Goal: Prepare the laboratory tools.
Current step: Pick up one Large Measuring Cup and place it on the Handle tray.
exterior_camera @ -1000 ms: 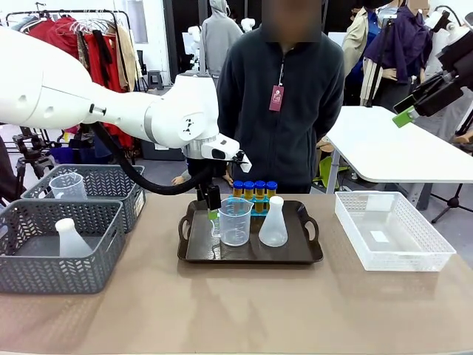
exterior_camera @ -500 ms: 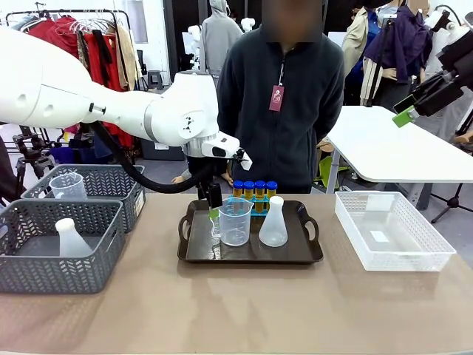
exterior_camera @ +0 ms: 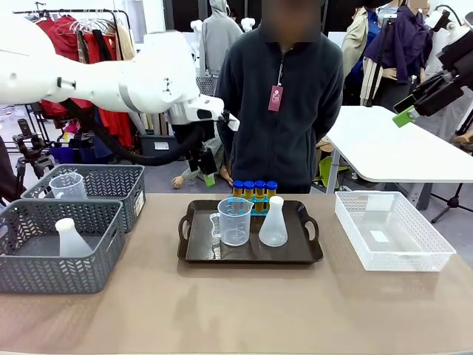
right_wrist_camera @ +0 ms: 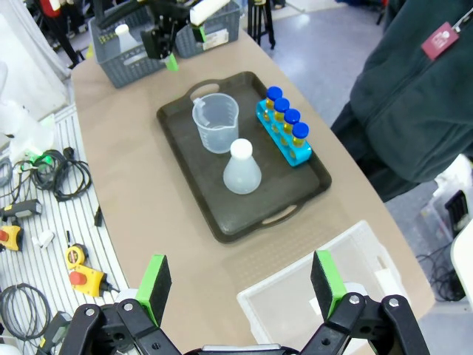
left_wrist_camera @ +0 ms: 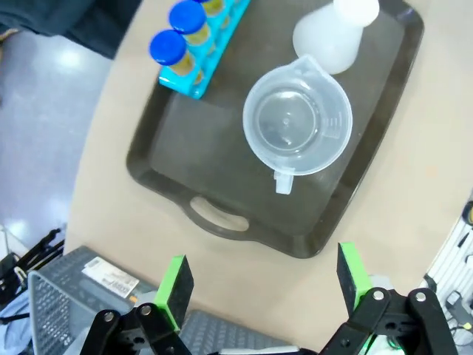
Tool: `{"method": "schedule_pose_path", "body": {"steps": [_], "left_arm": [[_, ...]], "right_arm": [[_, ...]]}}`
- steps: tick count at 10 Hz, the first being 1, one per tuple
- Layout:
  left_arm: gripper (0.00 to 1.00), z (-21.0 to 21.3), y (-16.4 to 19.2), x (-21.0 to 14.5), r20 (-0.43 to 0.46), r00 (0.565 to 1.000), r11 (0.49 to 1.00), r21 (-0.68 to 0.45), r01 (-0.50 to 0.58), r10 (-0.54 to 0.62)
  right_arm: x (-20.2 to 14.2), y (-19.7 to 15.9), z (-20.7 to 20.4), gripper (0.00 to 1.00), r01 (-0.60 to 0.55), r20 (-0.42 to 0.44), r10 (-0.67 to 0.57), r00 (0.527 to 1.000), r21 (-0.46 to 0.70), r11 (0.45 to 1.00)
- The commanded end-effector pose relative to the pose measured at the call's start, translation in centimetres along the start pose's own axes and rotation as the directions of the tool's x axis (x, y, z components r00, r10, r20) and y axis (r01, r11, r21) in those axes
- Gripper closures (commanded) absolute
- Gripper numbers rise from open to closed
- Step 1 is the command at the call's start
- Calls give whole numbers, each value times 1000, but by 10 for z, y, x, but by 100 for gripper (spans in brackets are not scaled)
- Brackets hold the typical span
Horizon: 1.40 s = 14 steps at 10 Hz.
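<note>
A dark tray [exterior_camera: 196, 251] sits mid-table and carries the laboratory tools. On it stand a clear handled beaker [exterior_camera: 235, 220], a translucent white flask [exterior_camera: 273, 223] and a blue rack [exterior_camera: 256, 205] of amber tubes with blue caps [exterior_camera: 254, 188]. My left gripper [exterior_camera: 208, 177] hangs open and empty above the tray's far left corner. Looking down from it, the left gripper [left_wrist_camera: 264, 285] sees the beaker [left_wrist_camera: 297, 123], flask [left_wrist_camera: 336, 29] and tubes [left_wrist_camera: 177, 48]. High at the right, my right gripper [exterior_camera: 405, 115] is open and empty, and the right gripper [right_wrist_camera: 240, 279] looks down on the tray [right_wrist_camera: 273, 200].
Two grey baskets stand at the left; the near one [exterior_camera: 44, 274] holds another flask [exterior_camera: 70, 238] and the far one [exterior_camera: 111, 181] another beaker [exterior_camera: 68, 185]. A white basket [exterior_camera: 392, 255] sits right of the tray. A person [exterior_camera: 281, 96] stands at the far edge.
My left gripper has lifted from beside the beaker on the tray, moving up and slightly left, still open. Nothing on the tray has moved.
</note>
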<state>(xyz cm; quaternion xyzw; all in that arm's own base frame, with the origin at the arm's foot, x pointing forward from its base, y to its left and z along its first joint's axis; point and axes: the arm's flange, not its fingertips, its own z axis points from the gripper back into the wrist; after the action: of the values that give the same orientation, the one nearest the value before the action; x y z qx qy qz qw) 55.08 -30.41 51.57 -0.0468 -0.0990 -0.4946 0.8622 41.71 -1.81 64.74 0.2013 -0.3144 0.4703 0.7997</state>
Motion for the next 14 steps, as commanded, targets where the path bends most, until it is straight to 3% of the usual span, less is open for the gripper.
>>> {"method": "schedule_pose_path", "body": {"steps": [1,7,14], "left_arm": [[0,22,6,-11,49,999,1000,-12,-4,5],[0,92,34,-22,232,972,999,-49,-11,22],[0,149,42,-71,414,910,997,-67,33,-3]], "right_arm": [[2,-1,0,0,-2,18,2,1000,7,1000],[2,-1,0,0,-2,18,2,1000,7,1000],[2,-1,0,0,-2,18,2,1000,7,1000]]}}
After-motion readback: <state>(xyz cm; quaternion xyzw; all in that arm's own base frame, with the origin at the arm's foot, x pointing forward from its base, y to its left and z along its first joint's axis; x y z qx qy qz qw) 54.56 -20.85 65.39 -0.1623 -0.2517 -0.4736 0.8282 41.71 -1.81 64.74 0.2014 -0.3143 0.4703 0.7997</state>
